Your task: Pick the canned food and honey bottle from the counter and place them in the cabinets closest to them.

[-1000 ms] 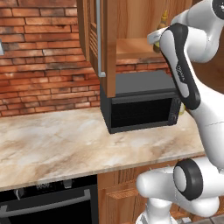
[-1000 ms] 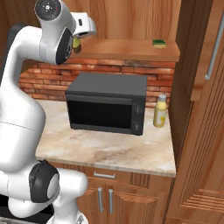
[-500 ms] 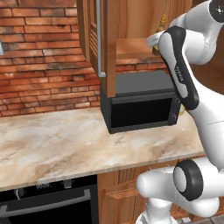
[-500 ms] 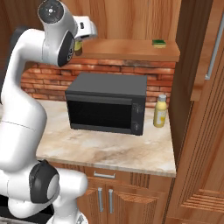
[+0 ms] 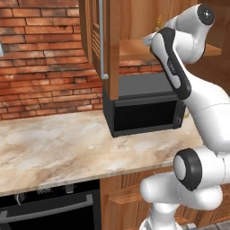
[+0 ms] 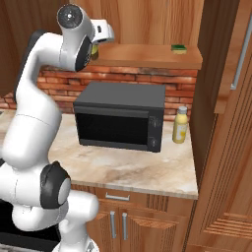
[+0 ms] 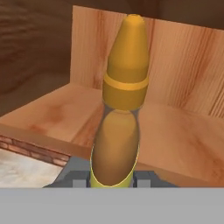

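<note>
Gripper (image 7: 113, 181) clamped on the honey bottle (image 7: 119, 109); hand view shows the amber body wedged between the tips, pointed yellow cap pointing up, across the gripper axis. So bottle's long axis = across the line of the hand, not along it.

Bottle is held up at the open wall cabinet (image 6: 147, 55), at the shelf's front-left edge in right base view. In hand view the shelf board (image 7: 52, 113) lies under and ahead of the bottle, bottle looks clear of it, not resting yet. In left base view the hand sits by the shelf lip w/ a sliver of yellow (image 5: 158, 21) poking above the wrist; open door (image 5: 102, 45) hangs left of the arm.

Key relation for next move, my guess: shelf is directly fwd + slightly below the bottle, so push in along the line of the hand, then lower and let go. Risk: base clipping the shelf edge.

Other stuff: microwave (image 6: 120, 115) on counter (image 6: 147, 172) below; a pale yellow bottle (image 6: 180, 125) right of it; small green item (image 6: 178, 48) at the shelf's far right. Can not spotted.
</note>
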